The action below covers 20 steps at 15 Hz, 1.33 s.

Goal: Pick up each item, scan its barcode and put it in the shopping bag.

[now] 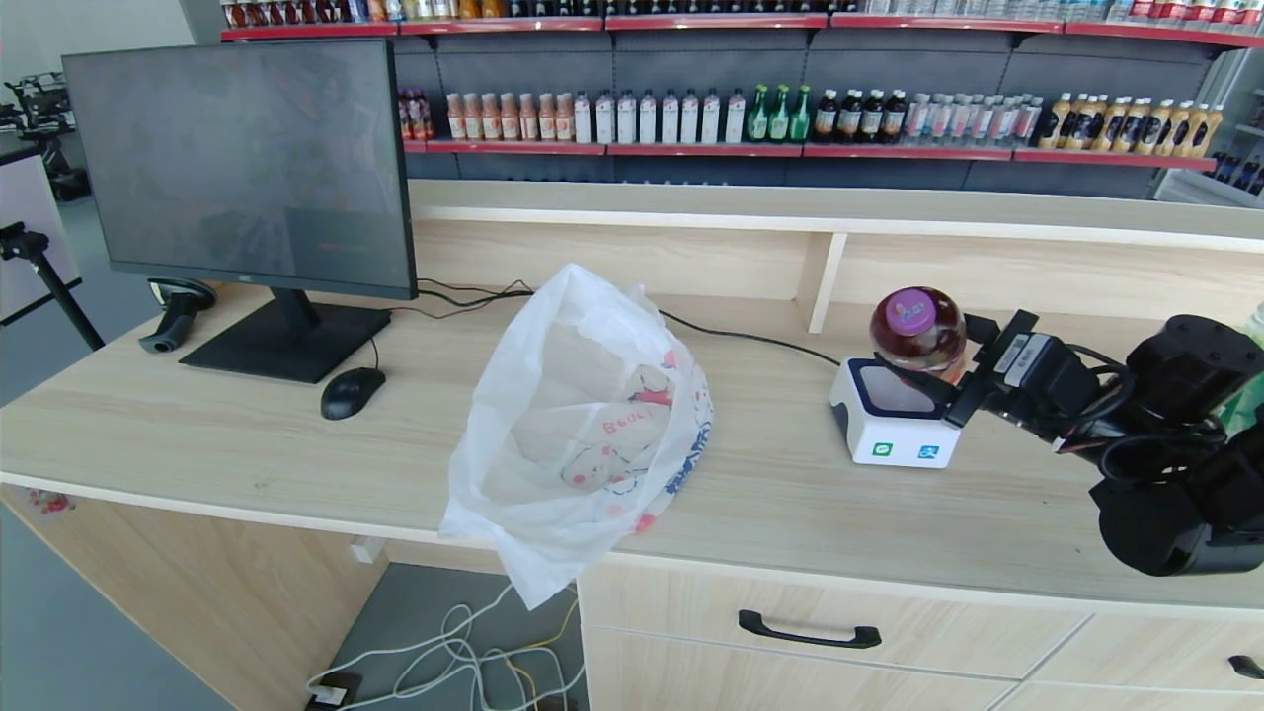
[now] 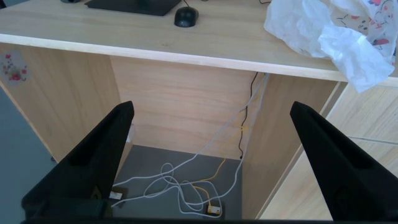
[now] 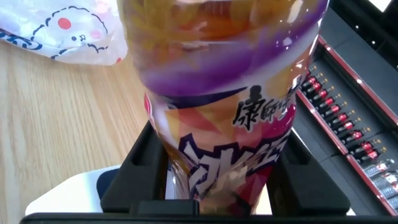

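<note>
Pinching the bottle [image 1: 916,331] over the scanner [image 1: 894,434], the right tool [image 1: 946,357] hangs while the left tool [image 2: 211,112] is spread.

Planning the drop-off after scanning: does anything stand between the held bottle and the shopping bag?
Nothing visible does. The right hand holds the bottle over the scanner; only bare counter lies between it and the shopping bag. A thin black cable lies flat farther back.
</note>
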{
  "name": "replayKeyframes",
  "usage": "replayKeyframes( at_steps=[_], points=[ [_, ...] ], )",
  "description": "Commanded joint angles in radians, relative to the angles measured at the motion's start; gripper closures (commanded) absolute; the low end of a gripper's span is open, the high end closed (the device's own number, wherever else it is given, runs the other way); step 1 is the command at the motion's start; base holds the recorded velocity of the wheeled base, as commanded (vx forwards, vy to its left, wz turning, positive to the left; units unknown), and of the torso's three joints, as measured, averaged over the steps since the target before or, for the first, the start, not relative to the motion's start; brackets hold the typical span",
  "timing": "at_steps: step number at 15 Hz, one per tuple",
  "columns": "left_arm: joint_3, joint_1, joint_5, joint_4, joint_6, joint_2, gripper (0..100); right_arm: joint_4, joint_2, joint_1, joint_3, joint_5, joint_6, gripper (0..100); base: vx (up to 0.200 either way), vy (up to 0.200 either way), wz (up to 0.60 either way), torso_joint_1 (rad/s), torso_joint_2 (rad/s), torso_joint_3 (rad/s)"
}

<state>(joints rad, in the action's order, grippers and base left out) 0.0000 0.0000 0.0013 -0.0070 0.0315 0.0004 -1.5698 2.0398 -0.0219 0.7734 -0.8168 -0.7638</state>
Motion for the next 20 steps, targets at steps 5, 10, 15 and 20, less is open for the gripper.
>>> replayKeyframes(
  at_steps=[5, 10, 15, 20],
  points=[
    [0.0, 0.0, 0.0, -0.001, 0.001, 0.0, 0, -0.001, -0.125, 0.002, -0.016, 0.008, 0.092, 100, 0.0, 0.0, 0.0, 0.0, 0.0, 0.0],
    [0.0, 0.0, 0.0, -0.001, 0.001, 0.0, 0, -0.001, -0.343, 0.002, -0.2, 0.249, 0.207, 100, 0.0, 0.0, 0.0, 0.0, 0.0, 0.0],
    [0.0, 0.002, 0.0, 0.001, -0.025, 0.0, 0, -0.001, -0.48, 0.04, -0.23, 0.487, 0.429, 100, 0.0, 0.0, 0.0, 0.0, 0.0, 0.0],
    [0.0, 0.002, 0.0, 0.001, -0.027, 0.001, 0, -0.001, -0.507, 0.112, -0.318, 0.51, 0.635, 100, 0.0, 0.0, 0.0, 0.0, 0.0, 0.0]
  ],
)
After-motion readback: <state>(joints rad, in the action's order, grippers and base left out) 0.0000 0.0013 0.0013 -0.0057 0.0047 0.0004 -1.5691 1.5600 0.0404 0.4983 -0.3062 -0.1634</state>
